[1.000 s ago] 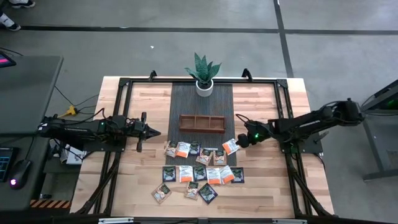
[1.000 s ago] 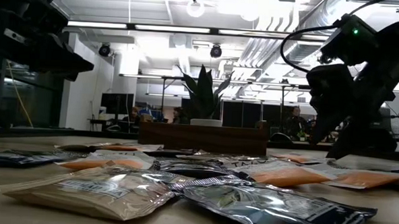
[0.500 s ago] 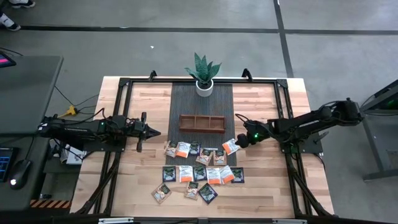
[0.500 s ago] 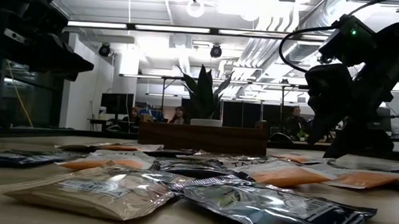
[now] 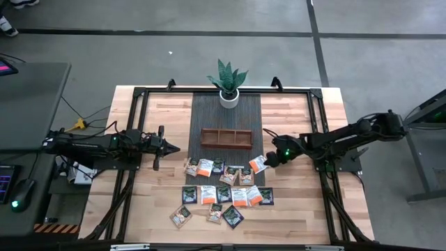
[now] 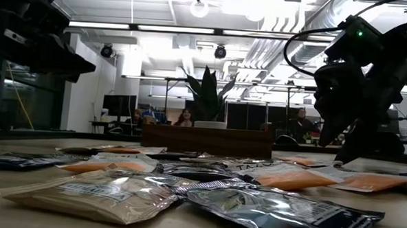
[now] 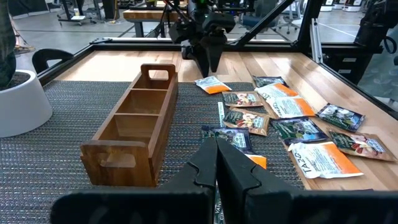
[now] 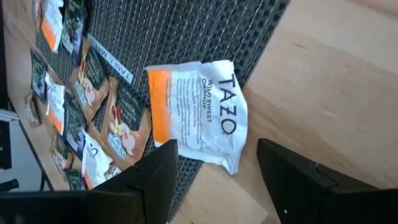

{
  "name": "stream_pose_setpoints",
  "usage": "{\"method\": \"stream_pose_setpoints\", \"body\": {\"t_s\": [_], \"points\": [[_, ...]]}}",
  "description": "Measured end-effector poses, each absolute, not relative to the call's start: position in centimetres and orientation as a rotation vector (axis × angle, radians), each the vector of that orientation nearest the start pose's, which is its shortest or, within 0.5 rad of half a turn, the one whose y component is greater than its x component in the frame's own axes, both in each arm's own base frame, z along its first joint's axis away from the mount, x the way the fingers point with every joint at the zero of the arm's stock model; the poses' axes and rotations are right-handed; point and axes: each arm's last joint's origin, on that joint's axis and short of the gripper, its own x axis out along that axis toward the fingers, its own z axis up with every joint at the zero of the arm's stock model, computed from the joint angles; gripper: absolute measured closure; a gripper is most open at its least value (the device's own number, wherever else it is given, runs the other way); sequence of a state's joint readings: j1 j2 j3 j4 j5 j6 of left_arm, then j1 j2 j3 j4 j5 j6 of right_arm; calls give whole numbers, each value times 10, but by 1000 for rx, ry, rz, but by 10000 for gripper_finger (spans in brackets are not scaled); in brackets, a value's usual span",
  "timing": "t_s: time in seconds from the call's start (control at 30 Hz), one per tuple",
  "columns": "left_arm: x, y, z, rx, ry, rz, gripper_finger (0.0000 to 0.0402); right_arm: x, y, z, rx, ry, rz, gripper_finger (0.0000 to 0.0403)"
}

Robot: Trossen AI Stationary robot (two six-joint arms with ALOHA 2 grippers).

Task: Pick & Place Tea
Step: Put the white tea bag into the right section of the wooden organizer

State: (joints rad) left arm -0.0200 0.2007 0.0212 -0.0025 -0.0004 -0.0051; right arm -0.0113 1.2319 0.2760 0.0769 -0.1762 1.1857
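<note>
Several tea packets [image 5: 223,192], dark, orange-and-white and pale, lie flat on the table and on the near part of the dark mat [image 5: 225,115]. The one farthest right in the back row, an orange-and-white packet [image 8: 196,112], lies half on the mat's edge. My right gripper [image 5: 267,160] hovers open just above this packet [image 5: 257,164], slanting down from the right, one finger on each side of its near corner [image 8: 233,165]. My left gripper [image 5: 172,148] waits shut above the table's left part, pointing level toward the packets [image 7: 280,118].
A brown three-compartment wooden tray [image 5: 226,138] stands on the mat just beyond the packets. A potted plant [image 5: 228,84] stands at the far edge. A black frame [image 5: 132,139] runs along the table's sides. Bare wood lies left and right of the mat.
My right gripper has turned a little at the wrist over the orange-and-white packet and stays open in the same place. The packets have not moved.
</note>
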Motion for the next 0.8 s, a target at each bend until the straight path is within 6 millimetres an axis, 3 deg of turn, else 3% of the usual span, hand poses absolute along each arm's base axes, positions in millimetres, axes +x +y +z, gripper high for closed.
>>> {"method": "stream_pose_setpoints", "body": {"t_s": [0.33, 0.67, 0.8], "points": [[108, -2, 154, -3, 182, -19, 401, 201, 1, 112, 1160, 948, -340, 183], [108, -2, 154, -3, 182, -19, 401, 196, -1, 108, 1147, 1007, -428, 185], [108, -2, 154, -3, 182, -19, 401, 195, -1, 106, 1144, 1020, -440, 204]]}}
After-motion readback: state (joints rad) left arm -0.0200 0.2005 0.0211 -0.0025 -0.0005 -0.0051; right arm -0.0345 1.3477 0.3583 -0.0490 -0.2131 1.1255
